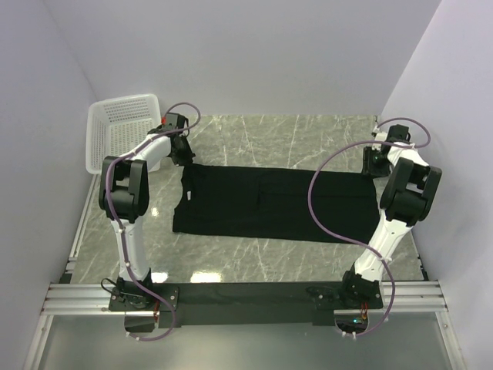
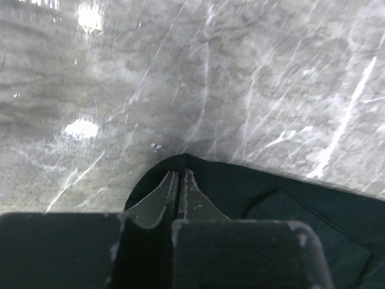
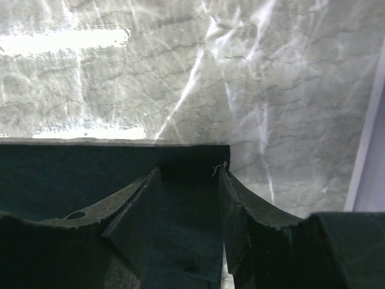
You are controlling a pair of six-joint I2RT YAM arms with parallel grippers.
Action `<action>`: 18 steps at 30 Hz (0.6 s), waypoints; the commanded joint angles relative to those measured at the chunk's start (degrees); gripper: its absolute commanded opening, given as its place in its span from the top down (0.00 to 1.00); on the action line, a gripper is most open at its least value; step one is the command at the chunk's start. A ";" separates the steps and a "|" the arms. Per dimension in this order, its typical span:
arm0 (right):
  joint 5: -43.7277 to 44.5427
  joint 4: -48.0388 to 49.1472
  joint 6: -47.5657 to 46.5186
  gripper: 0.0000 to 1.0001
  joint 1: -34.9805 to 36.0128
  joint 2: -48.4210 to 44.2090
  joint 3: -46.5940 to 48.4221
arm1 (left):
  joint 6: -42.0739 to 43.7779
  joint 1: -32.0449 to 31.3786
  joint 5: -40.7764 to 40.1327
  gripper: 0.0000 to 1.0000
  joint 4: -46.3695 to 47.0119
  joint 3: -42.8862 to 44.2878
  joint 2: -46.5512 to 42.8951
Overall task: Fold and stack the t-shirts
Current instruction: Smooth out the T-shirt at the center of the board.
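Top external: black t-shirt (image 1: 269,202) spread flat.

Left hand (image 2: 178,176) clamped tight, right hand (image 3: 189,171) spread halfway, both low and far forward.

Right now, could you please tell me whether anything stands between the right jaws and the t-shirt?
Nothing visible does. The right jaws stand open over the far right corner of the t-shirt, with only bare black cloth between them. The left jaws are shut on its far left corner, and the basket sits apart.
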 commanded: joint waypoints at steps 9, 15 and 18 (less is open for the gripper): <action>-2.62 -1.27 1.15 0.50 -0.74 4.35 6.05 | 0.62 -0.17 0.36 0.99 0.44 5.74 2.22; -3.94 -2.07 0.89 0.73 -0.83 4.36 6.05 | 0.89 -0.17 0.27 0.99 0.36 7.32 3.02; -3.59 0.12 1.15 0.93 -1.01 2.61 4.30 | 0.80 -0.17 0.00 0.99 0.71 7.85 3.19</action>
